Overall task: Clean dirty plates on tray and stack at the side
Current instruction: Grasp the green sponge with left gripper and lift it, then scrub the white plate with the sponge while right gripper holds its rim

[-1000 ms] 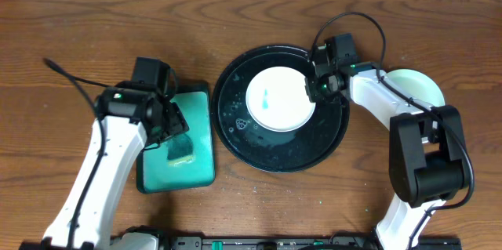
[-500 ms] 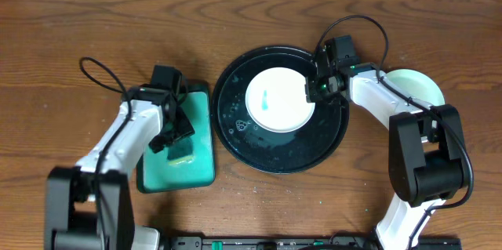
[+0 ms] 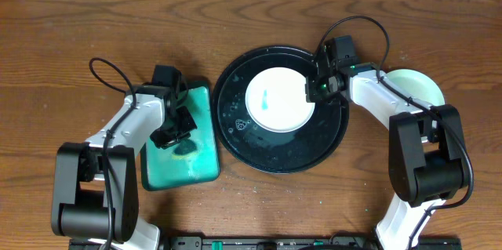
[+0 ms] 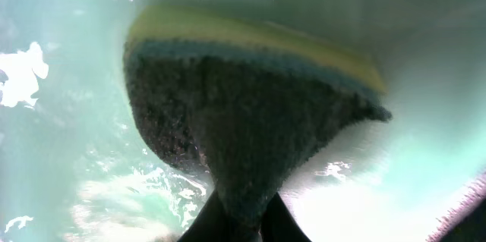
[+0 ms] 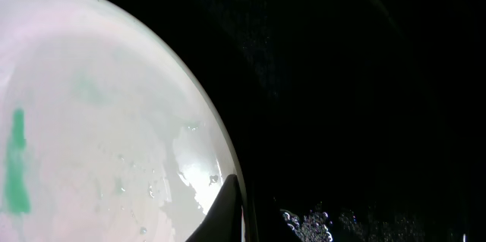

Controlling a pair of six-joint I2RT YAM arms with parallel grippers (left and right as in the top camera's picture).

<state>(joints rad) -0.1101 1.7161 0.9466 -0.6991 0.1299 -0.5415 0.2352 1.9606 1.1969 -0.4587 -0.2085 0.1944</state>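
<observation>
"Status of my right gripper [image 3: 312,88]?"
"One finger [image 5: 225,210] sits at the rim of the white plate [image 3: 276,99] — clamped or not, I can't tell. It lies in the black tray [image 3: 259,150]: stiff, wet, probably slippery — I'd pinch the rim."

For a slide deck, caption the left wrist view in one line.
Left gripper pinches a sponge over the wet teal tray.

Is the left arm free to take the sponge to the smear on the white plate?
Probably yes. The smear sits left of the plate's centre, toward the left claw and its sponge, with nothing standing between. The right claw is at the plate's right rim, out of the way.
</observation>
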